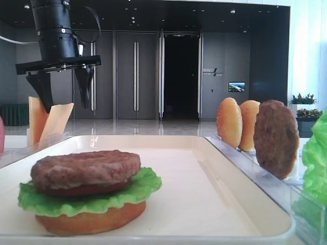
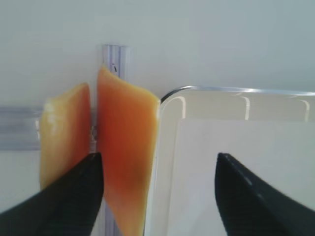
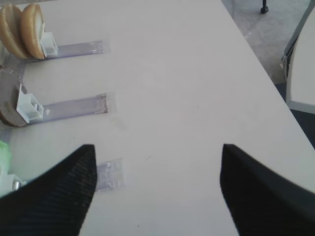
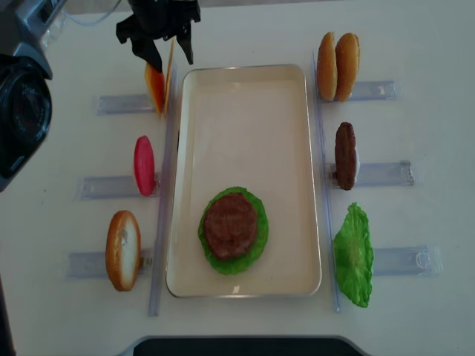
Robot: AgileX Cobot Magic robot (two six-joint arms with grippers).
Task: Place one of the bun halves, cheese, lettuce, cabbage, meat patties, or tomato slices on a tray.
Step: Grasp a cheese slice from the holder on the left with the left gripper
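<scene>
Far left of the overhead view: one bun half [image 4: 122, 250] and a tomato slice [image 4: 144, 165] stand on edge in their clear holders [image 4: 111, 104], untouched. Above them the cheese [image 4: 157, 83], two slices upright in the top-left holder, sits just outside the tray [image 4: 245, 96] corner. The left gripper [image 4: 161, 41] hangs over it, jaws spread wide, nothing pinched.

Risk: in the left wrist view one finger [image 2: 64, 196] sits right at the gap between the two cheese slices [image 2: 123, 147], so closing could catch both, or only clip an edge. The slices look thin and floppy, so I judge they may fold or slip on the lift. The inner slice leans toward the tray rim [image 2: 167, 98]; dragging could nudge the tray.

Middle: the stack on the tray has bun, lettuce [image 4: 256, 237], tomato, patty [image 4: 230, 225].

Right: the right gripper [image 3: 157, 191] is spread open over bare table, idle.

View differences: only the left wrist view shows the finger-to-slice alignment. The low front view shows the stack's layers [image 1: 87, 189]. The overhead view alone shows the whole layout, including the spare lettuce leaf [image 4: 354, 256].
</scene>
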